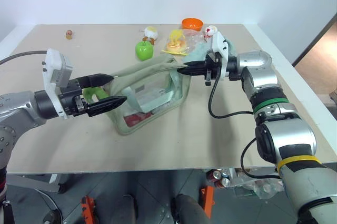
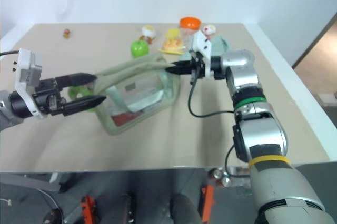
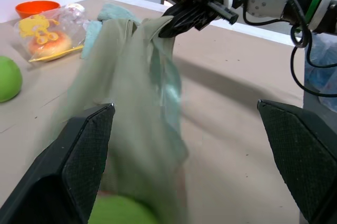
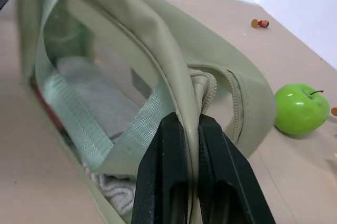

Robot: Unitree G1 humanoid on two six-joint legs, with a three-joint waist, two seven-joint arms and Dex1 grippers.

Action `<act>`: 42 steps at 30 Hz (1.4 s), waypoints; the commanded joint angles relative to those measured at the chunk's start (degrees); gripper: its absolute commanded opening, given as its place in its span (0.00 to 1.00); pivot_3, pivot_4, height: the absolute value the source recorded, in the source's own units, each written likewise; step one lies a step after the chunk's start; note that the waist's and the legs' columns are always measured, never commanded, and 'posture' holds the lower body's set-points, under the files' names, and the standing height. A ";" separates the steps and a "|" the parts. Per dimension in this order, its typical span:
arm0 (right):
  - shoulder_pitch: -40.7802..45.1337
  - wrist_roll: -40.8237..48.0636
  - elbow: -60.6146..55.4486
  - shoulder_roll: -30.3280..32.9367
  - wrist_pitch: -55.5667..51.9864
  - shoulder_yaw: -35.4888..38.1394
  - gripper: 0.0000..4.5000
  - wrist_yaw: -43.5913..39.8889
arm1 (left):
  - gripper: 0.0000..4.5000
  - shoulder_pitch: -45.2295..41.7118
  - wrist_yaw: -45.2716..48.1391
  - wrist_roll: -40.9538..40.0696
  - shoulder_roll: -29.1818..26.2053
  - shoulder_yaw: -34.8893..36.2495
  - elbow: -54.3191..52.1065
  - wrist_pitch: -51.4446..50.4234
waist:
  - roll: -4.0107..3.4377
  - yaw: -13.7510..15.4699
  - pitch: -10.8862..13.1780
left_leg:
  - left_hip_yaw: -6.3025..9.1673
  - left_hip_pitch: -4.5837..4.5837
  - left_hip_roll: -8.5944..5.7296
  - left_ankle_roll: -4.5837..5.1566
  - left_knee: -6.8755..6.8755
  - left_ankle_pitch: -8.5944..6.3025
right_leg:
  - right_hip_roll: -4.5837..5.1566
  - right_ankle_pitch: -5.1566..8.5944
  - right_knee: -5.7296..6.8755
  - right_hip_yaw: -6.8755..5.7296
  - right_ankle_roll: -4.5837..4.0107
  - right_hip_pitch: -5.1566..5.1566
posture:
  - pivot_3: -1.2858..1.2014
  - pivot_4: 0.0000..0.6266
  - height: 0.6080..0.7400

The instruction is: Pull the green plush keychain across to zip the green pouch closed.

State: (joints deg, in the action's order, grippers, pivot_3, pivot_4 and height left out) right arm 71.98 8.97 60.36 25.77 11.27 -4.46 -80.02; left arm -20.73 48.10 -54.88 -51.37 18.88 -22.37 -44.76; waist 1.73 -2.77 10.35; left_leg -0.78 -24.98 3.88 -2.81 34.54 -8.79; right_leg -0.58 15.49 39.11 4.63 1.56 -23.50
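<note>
**Right claw pins the pouch end, left claw waits wide at the keychain**

The green pouch point(image 1: 150, 95) lies mid-surface point(image 1: 210, 134), its top gaping. The right claw point(image 1: 184, 68) is clamped together on the fabric at the pouch's far end, presumably to anchor it so the zipper can be drawn against tension. At the near end, the left claw point(image 1: 113, 90) stands fully apart, holding nothing. The green plush keychain point(image 1: 93, 93) sits just beside its fingers, likely next to be grasped.

No readable text, labels or numbers anywhere.
</note>
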 commanded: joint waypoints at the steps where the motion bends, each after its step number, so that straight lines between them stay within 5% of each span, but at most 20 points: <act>1: -0.13 2.15 -6.79 2.53 -1.69 2.74 0.01 -1.53 | 1.00 -1.81 0.39 0.41 0.14 0.59 0.06 1.43 | 0.00 0.01 0.00 | 0.00 -0.01 0.00 0.00 0.00 0.00 | 0.00 0.00 0.00 -0.01 0.00 0.00 | 0.52 0.24 1.00; 14: -28.32 14.66 -63.24 15.59 -37.55 8.57 0.01 8.64 | 1.00 -4.29 1.22 3.37 1.98 -3.08 2.87 2.69 | -0.02 0.27 0.01 | 0.19 -0.05 -0.01 -0.03 0.01 -0.01 | -0.02 0.05 0.05 -0.15 -0.01 0.00 | 0.52 0.24 1.00; 28: -36.42 14.10 -68.05 15.67 -34.96 8.27 0.01 15.49 | 1.00 -2.27 -1.18 9.94 5.95 2.63 18.40 10.33 | -0.05 0.01 -0.01 | 0.17 0.09 0.00 0.06 0.17 0.13 | -0.04 0.11 0.07 -0.13 0.30 0.13 | 0.52 0.24 1.00; 42: -38.24 14.91 -70.36 15.86 -34.54 8.49 0.01 17.96 | 1.00 -10.19 1.04 17.54 17.38 -3.29 34.02 19.49 | -0.02 0.07 -0.03 | 0.20 0.03 0.00 0.07 0.25 0.14 | -0.05 0.02 0.06 -0.15 0.34 0.17 | 0.52 0.24 1.00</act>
State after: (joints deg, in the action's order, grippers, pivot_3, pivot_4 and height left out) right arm 33.46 22.81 -7.38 40.97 -24.31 2.79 -62.21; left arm -29.75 48.03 -37.33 -34.02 15.32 10.75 -26.20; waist 1.71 -2.69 10.32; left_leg -0.58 -24.96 3.88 -2.74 34.79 -8.65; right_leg -0.62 15.51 39.18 4.49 1.90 -23.34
